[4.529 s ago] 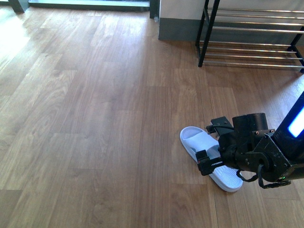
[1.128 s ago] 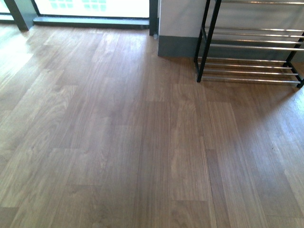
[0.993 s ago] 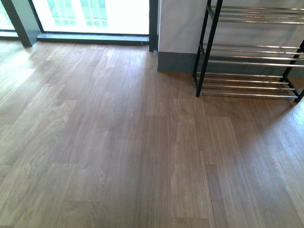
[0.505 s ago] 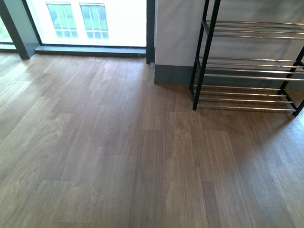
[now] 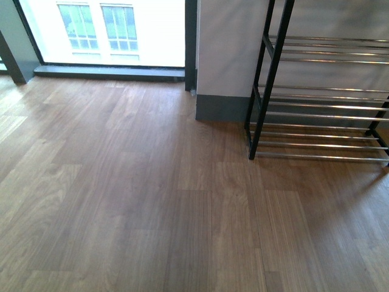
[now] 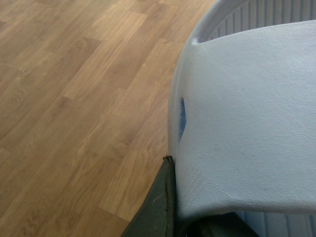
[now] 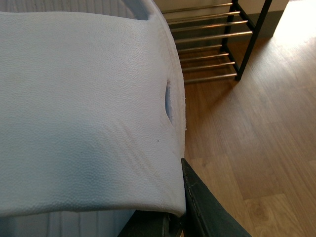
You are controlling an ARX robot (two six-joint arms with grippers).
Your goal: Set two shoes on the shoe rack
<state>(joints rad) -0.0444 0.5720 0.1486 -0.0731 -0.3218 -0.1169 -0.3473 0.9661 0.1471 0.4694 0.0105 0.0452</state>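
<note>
Each arm carries one pale blue slide, and neither arm shows in the front view. In the left wrist view a pale blue slide (image 6: 247, 118) fills the right side of the frame, and my left gripper (image 6: 170, 217) is shut on its strap. In the right wrist view the other pale blue slide (image 7: 84, 103) hangs over the floor, with my right gripper (image 7: 173, 217) shut on its strap. The shoe rack (image 5: 322, 109) stands at the right of the front view, against a wall. Its chrome rods also show in the right wrist view, shoe rack (image 7: 212, 44), beyond the slide.
Wooden floor (image 5: 134, 194) stretches across the front view. A bright window (image 5: 103, 30) with a dark sill lies at the far left. A grey wall corner with a dark skirting (image 5: 222, 106) stands beside the rack.
The front view has tilted up and moved nearer the rack, which now looks larger. The slide on the floor and the right arm seen 4.5 s ago are out of that view.
</note>
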